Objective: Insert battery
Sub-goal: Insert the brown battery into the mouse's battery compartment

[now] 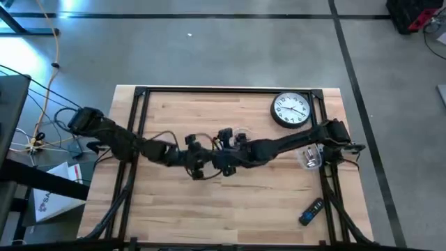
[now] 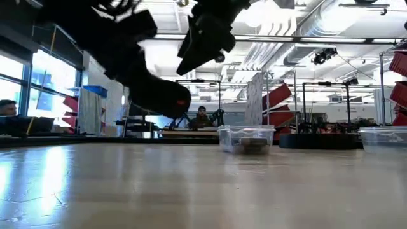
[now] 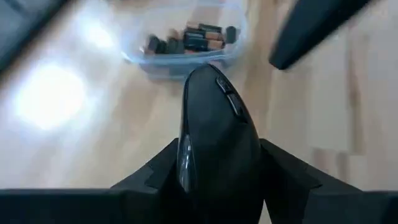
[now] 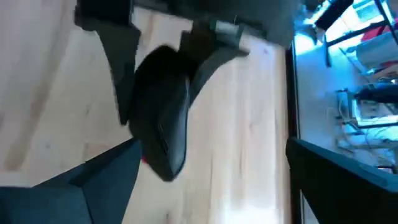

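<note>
Mouse [image 3: 217,143] clamped in left gripper [image 3: 217,186], held above mid-tabletop [image 1: 237,202], long axis pointing toward battery tub [image 3: 186,40]. Right gripper [image 4: 205,180] just beside mouse, fingers spread, empty. Batteries [image 3: 196,37] in tub, nearer right arm.

We saw two dark, near-black arms built from slim jointed segments, the left arm [image 1: 118,143] and the right arm [image 1: 293,143], each thicker at its base housing. Thin cables looped along the segments behind the fingers, and small black motor blocks and brackets clustered just back from them. The left fingers [image 3: 149,177] were matte black, flat-sided and wedge-shaped, tapering to narrow ends. The right fingers [image 4: 106,180] looked the same: dark, angular, plain.
</note>
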Controlling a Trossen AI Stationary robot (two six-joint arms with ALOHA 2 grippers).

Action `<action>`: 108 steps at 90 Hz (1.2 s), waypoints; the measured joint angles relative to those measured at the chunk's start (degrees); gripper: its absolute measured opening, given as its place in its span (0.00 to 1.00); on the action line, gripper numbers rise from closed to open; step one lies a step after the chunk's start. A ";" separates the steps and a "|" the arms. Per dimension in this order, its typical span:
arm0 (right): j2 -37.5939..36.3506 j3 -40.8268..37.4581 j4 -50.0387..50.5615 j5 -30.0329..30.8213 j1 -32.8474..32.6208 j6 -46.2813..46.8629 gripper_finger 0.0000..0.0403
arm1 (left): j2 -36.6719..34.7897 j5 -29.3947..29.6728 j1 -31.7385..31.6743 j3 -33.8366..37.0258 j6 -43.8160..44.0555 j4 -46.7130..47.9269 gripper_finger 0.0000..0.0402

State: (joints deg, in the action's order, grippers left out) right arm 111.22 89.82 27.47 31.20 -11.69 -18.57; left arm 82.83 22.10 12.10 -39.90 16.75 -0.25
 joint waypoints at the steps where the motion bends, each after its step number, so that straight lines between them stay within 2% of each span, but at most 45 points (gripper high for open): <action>1: 0.00 0.01 -0.09 -0.54 0.01 0.44 0.91 | -0.03 -1.08 -0.49 0.00 0.57 0.04 0.36; 10: 0.00 0.00 0.15 -4.11 0.07 3.86 0.91 | -0.07 -10.20 -5.11 0.00 5.82 0.48 0.36; 28: 0.70 0.02 -1.69 -3.51 0.16 7.97 0.91 | -0.07 -22.84 -13.92 1.48 10.90 2.24 0.36; 40: 3.57 0.02 -2.48 1.90 -0.23 8.99 0.91 | -0.07 -31.68 -19.07 6.50 15.04 -6.90 0.36; 52: 6.32 -0.02 -3.88 2.18 -0.23 12.60 0.91 | -0.07 -38.36 -22.36 13.02 19.83 -19.58 0.36; 65: 7.27 -0.02 -7.70 1.60 -0.23 11.83 0.91 | -0.07 -41.89 -23.10 18.28 21.62 -28.73 0.36; 75: 7.94 -0.37 -12.91 -2.51 -0.19 6.49 0.91 | -0.07 -43.57 -23.06 21.20 23.08 -32.89 0.36; 83: 8.33 -3.44 -21.15 -5.47 -0.19 2.04 0.91 | -0.07 -43.49 -23.09 23.16 24.80 -35.37 0.36; 89: 8.76 -6.01 -27.41 -5.22 -0.13 0.09 0.91 | -0.07 -43.46 -23.09 24.13 25.97 -37.33 0.36; 108: 8.79 -11.94 -36.57 -4.87 1.93 -0.96 0.91 | -0.03 -41.08 -23.09 25.00 28.24 -37.54 0.36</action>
State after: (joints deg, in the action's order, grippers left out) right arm 120.01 77.89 -9.10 26.32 -9.76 -19.53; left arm 82.81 -18.98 -10.98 -14.90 44.99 -37.79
